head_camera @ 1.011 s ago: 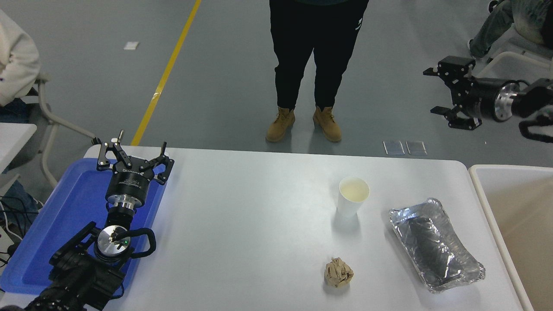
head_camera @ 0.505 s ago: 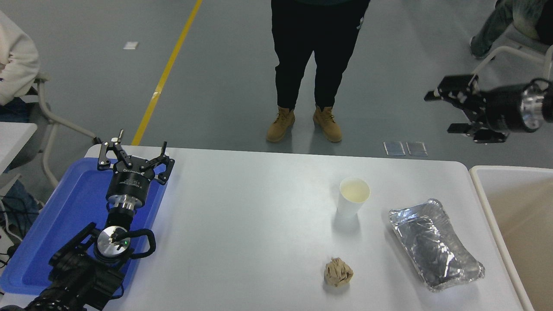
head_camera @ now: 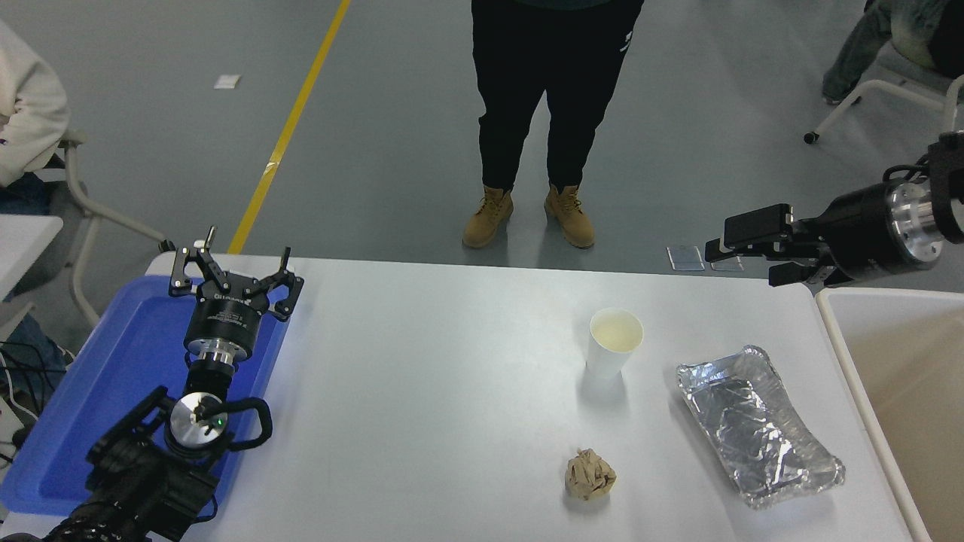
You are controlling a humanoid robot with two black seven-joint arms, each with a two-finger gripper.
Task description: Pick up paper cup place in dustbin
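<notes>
The paper cup (head_camera: pixel 614 345) stands upright on the white table, right of centre; it is white with a pale yellowish inside. The dustbin (head_camera: pixel 834 307), with its off-white rim and beige walls, sits at the table's right end and is cut off by the picture edge. My right gripper (head_camera: pixel 742 260) hangs in the air over the table's far right corner, up and to the right of the cup and apart from it. It points left, and its fingers are open with nothing between them. My left gripper (head_camera: pixel 230 263) is parked open over the blue tray.
A crinkled silver foil tray (head_camera: pixel 755 425) lies between the cup and the dustbin. A crumpled brown paper ball (head_camera: pixel 590 474) sits in front of the cup. The blue tray (head_camera: pixel 83 399) fills the left end. A person (head_camera: pixel 556 113) stands beyond the far edge.
My right arm has come nearer at about the same height, from off the far right corner to high above the table's far right edge. The gripper has turned. The cup and left arm stayed still.
</notes>
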